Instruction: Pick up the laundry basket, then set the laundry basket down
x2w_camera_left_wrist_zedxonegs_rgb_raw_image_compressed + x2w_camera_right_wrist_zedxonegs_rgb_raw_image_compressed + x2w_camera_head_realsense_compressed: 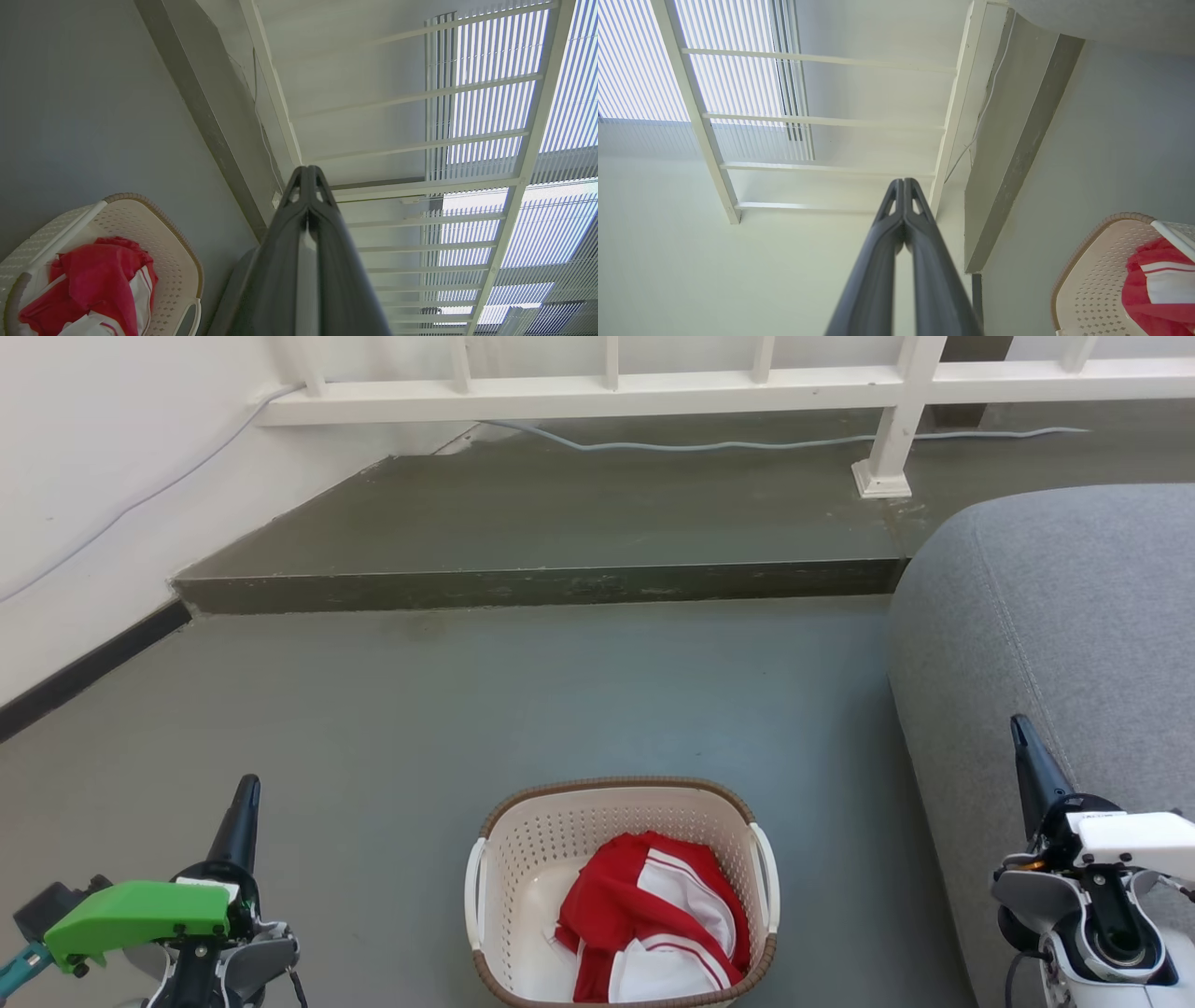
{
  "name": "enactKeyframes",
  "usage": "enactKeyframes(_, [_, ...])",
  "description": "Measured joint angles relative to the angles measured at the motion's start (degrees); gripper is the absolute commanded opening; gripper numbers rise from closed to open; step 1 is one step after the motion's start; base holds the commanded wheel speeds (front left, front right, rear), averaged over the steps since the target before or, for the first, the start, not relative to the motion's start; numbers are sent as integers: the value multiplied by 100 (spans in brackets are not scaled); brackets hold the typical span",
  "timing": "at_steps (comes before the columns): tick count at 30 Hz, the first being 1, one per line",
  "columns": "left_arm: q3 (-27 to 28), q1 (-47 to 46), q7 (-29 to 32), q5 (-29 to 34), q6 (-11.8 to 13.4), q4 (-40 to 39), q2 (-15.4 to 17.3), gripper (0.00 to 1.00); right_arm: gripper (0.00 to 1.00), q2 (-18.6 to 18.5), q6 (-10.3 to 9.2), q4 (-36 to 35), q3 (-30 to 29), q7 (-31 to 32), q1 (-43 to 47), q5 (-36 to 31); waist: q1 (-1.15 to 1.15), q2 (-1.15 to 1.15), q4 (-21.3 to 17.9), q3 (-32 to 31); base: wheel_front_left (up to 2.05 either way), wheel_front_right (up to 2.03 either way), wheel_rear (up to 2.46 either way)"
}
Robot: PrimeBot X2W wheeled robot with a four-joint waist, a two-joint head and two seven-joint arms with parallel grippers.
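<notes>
Laundry basket (579, 831) sits on the floor (560, 691) between left pincer (247, 784) and right pincer (1019, 722), both closed, empty

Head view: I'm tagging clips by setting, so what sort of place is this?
Probably a home living area: a grey sofa, a laundry basket of red-and-white clothing on the floor, and a white railing.

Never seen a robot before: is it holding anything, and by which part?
Nothing. The left tool and right tool are both shut and empty; the laundry basket sits on the floor untouched.
</notes>
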Motion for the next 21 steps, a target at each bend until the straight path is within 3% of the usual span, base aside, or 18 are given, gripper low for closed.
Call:
enactKeyframes(10, [143,0,171,-657,-1,-7,-3,0,0,9,5,-18,-138,192,-1,743,0,0,6,-44,0,0,0])
enactKeyframes(21, [153,0,172,-680,-1,-9,-3,0,0,16,7,-22,-156,196,-1,779,0,0,6,-44,0,0,0])
